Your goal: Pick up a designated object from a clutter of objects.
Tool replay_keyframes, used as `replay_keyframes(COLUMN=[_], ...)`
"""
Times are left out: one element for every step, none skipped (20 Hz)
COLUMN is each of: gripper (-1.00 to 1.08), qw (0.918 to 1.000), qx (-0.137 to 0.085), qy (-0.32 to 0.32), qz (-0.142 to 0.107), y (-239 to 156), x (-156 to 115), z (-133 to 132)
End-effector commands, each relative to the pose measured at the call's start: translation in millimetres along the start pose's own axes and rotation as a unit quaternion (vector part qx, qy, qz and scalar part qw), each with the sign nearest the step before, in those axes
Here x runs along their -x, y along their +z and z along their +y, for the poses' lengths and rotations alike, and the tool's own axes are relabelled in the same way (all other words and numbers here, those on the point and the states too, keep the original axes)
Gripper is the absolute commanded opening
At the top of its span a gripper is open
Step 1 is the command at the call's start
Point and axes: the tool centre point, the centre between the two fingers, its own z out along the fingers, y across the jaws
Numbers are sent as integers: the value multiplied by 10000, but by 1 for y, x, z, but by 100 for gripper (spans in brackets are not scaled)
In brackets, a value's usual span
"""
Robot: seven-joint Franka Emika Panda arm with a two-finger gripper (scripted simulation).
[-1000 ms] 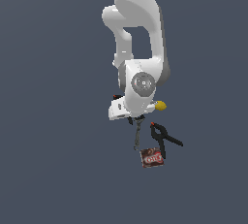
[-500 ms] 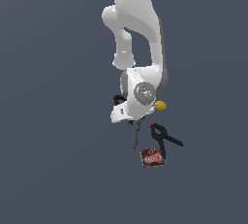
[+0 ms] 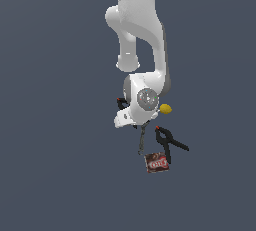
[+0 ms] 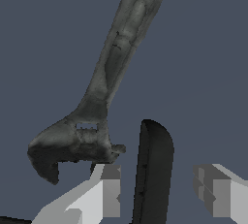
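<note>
Between the hand's [image 4: 157, 189] wide-spread fingers [image 4: 107, 189]: one black clamp handle [image 4: 154, 169], not yet pinched. Just beyond, at about eleven o'clock, the grey wrench [image 4: 92, 121], its head almost against one finger. Risk on closing: catching the wrench head too, or skidding off the slim handle. Farther off, outside: twin [image 3: 169, 142], packet [image 3: 157, 163], lemon [image 3: 166, 108].
</note>
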Motion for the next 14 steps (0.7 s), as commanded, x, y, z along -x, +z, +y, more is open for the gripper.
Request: replay_keyframes(gripper=[28, 28, 28, -100, -100, -100, -100, -100, -100, -100, -100, -100, -100, -100], qw=[10000, 10000, 10000, 10000, 10000, 10000, 10000, 10000, 10000, 10000, 10000, 10000, 10000, 10000], qx=[0, 0, 0, 0, 0, 0, 0, 0, 0, 0, 0, 0, 0, 3], qy=[-2, -5, -5, -5, -5, -5, -5, -5, -5, -5, -5, -5, -5, -42], qz=[2, 1, 1, 1, 1, 1, 1, 1, 1, 1, 1, 1, 1, 13], y=[7, 8, 8, 8, 8, 8, 8, 8, 8, 8, 8, 8, 8, 4], x=[0, 0, 0, 0, 0, 0, 0, 0, 0, 0, 0, 0, 0, 0], z=[0, 0, 0, 0, 0, 0, 0, 0, 0, 0, 0, 0, 0, -4])
